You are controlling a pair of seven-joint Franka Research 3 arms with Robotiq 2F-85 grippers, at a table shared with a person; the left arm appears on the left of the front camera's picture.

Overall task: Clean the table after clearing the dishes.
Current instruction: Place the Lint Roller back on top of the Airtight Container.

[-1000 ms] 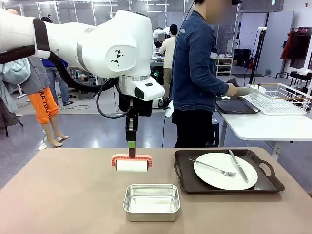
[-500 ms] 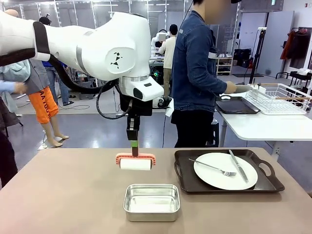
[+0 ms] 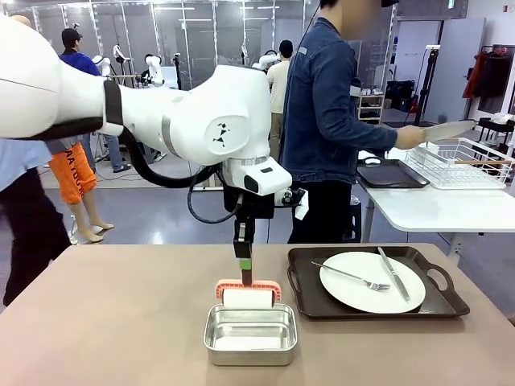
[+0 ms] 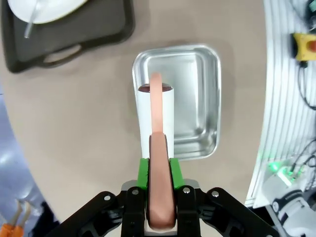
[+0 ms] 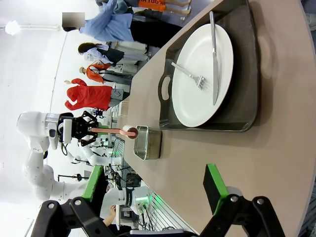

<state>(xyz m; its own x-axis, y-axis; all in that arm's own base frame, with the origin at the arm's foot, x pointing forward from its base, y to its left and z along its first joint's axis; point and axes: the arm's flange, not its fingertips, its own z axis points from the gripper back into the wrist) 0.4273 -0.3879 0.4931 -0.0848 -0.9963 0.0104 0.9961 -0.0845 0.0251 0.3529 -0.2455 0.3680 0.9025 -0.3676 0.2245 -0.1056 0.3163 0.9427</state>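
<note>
My left gripper [image 3: 244, 266] [image 4: 159, 170] is shut on the salmon handle of a lint roller [image 3: 248, 295] [image 4: 155, 111]. Its white roll hangs at the far rim of a small steel pan [image 3: 250, 334] [image 4: 197, 98] on the beige table [image 3: 121, 322]. To the right, a white plate [image 3: 372, 281] [image 5: 200, 74] with a fork and a knife lies on a dark brown tray [image 3: 302, 293] [image 5: 247, 64]. My right gripper [image 5: 155, 185] stands open above the table's near right part, with nothing between its fingers.
A person in a denim jacket [image 3: 322, 121] stands past the table's far edge, turned toward a white side table [image 3: 434, 209]. Their hand holds a white plate [image 3: 447, 129] near a wire rack [image 3: 463, 161]. Another dark tray [image 3: 390, 175] lies there.
My left gripper has carried the roller right and down, from the bare tabletop to the pan. The person has lifted a plate toward the rack.
</note>
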